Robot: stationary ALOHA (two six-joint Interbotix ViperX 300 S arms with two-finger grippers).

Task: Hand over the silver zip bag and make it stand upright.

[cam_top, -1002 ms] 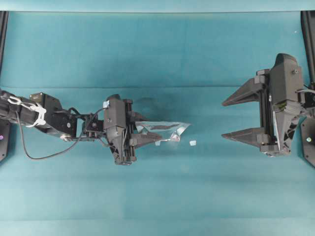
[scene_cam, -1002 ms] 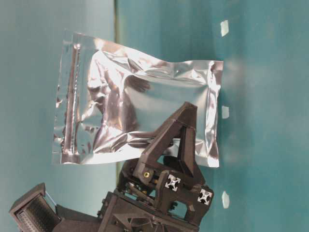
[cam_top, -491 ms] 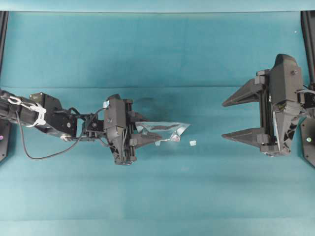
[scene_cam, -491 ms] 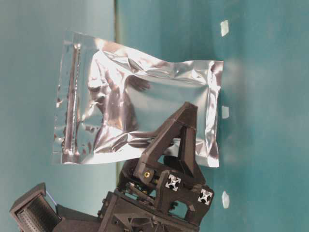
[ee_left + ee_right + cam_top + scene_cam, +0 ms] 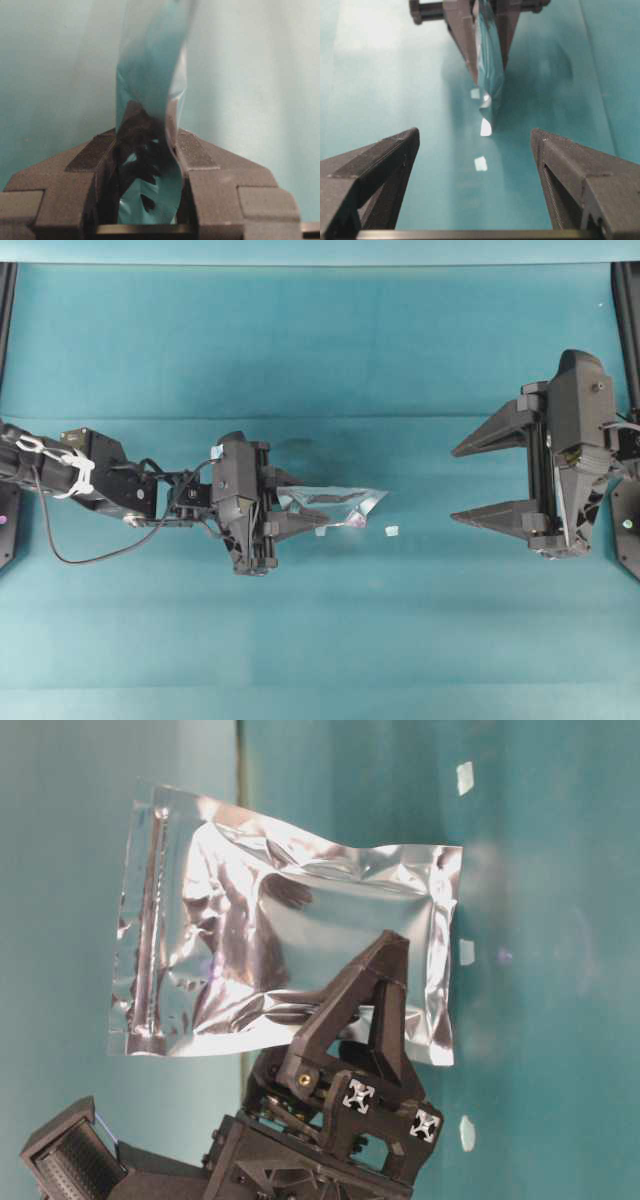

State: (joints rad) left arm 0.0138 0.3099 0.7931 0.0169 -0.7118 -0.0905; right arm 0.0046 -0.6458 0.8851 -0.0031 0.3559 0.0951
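Left fingers (image 5: 300, 510) clamp the silver zip bag (image 5: 340, 508), hiding its lower edge; right fingers (image 5: 478, 480) gape empty.

One camera looks straight down on the whole table (image 5: 330, 640). Another sits low and close, turned sideways. Each wrist camera looks out between its own fingers, facing the other. All four share the bag (image 5: 280, 960).
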